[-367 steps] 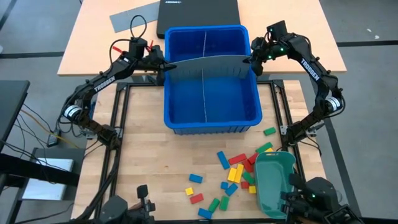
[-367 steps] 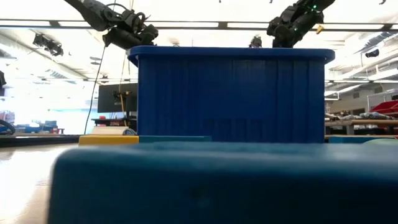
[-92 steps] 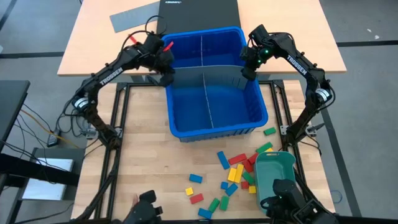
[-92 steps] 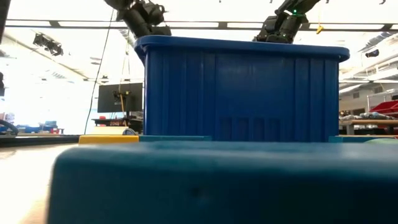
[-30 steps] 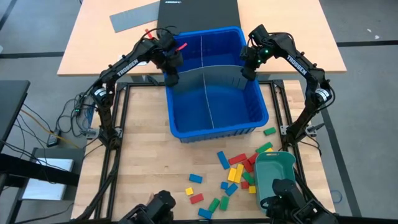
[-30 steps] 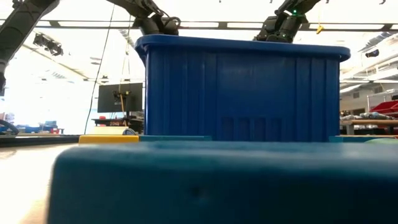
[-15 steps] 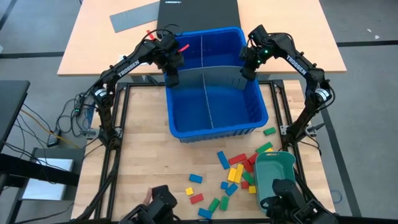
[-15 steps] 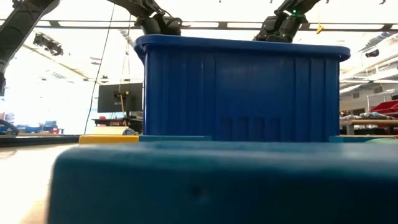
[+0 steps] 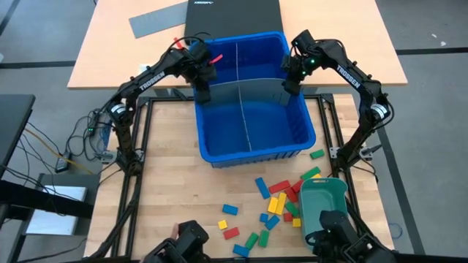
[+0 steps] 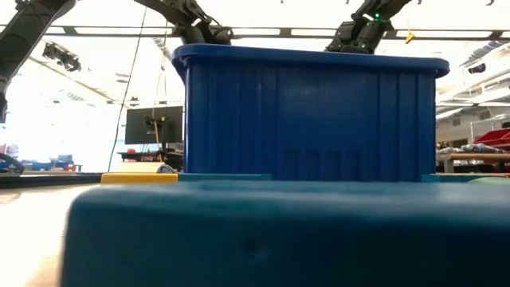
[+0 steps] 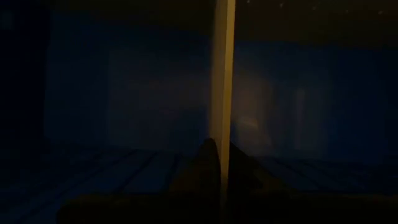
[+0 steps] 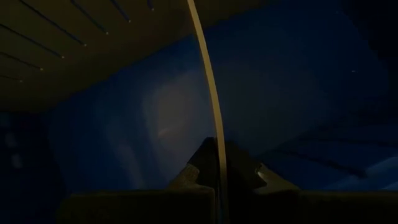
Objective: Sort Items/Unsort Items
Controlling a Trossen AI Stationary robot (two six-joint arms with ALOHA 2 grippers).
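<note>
Jaws, left: the left gripper [image 9: 200,93] is pinched closed on the left end of the grey divider sheet [image 9: 241,82], at the left wall of the blue bin [image 9: 252,150], upper centre of the high view.
Jaws, right: the right gripper [image 9: 289,85] is pinched closed on the right end of the same sheet, at the bin's right wall.
Wrist views: each shows the sheet edge-on as a pale strip running out from between that arm's dark fingers, [image 11: 222,93] and [image 12: 208,93], with dark blue bin wall behind.
Divider: it spans the bin from side to side, slightly bowed, and crosses a thin lengthwise partition [image 9: 242,109]. Whether it is fully seated in the wall slots cannot be told.
Blocks: the red, yellow, green and blue blocks [image 9: 278,202] lie scattered on the wooden table [image 9: 168,183] at lower centre and lower right of the high view, in front of the bin; none shows inside it.
Tray: a green tray [image 9: 322,208] sits at lower right, touching the heap.
Key relation: the blocks lie well apart from both grippers, toward the bottom of the frame. The heap leans right, so the right arm is judged nearer. Long axes point in mixed directions, so no single wrist angle suits all.
Stage: sorting itself appears not yet begun.
</note>
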